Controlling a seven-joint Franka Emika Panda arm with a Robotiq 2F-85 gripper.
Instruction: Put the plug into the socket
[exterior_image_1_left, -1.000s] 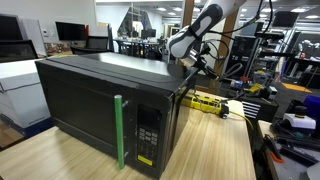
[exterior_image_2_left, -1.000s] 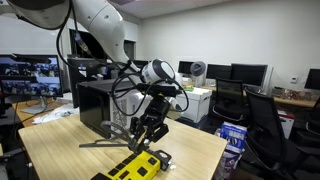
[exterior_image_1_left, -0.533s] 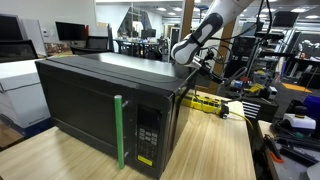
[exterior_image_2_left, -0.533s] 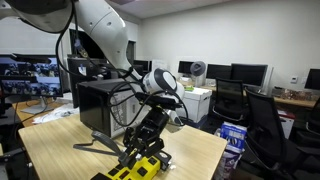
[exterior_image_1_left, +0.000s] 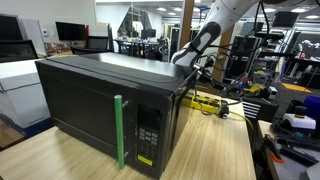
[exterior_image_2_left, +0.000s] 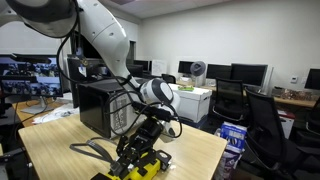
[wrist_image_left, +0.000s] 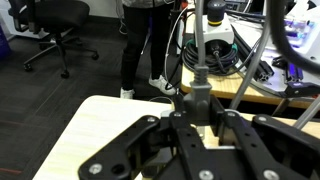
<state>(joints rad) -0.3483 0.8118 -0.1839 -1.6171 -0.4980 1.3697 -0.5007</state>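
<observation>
The yellow power strip (exterior_image_1_left: 205, 101) lies on the wooden table behind the black microwave; in an exterior view (exterior_image_2_left: 128, 173) it sits at the near table edge. My gripper (exterior_image_2_left: 141, 157) hangs just above it, tilted down. In the wrist view my gripper (wrist_image_left: 201, 117) is shut on a dark plug (wrist_image_left: 199, 100), and the plug's cord (wrist_image_left: 200, 45) runs up out of the jaws. The strip itself is hidden under my fingers in the wrist view. A black cord (exterior_image_2_left: 92, 150) trails over the table beside the strip.
A large black microwave (exterior_image_1_left: 100, 95) with a green strip on its door (exterior_image_1_left: 118, 130) fills the table's middle; it also shows in an exterior view (exterior_image_2_left: 95, 105). Office chairs (exterior_image_2_left: 262, 120) and cluttered desks (exterior_image_1_left: 290, 95) stand beyond the table edge (wrist_image_left: 100, 125).
My arm has come down a little with the plug, over the yellow power strip. The black cord has shifted on the table with it.
</observation>
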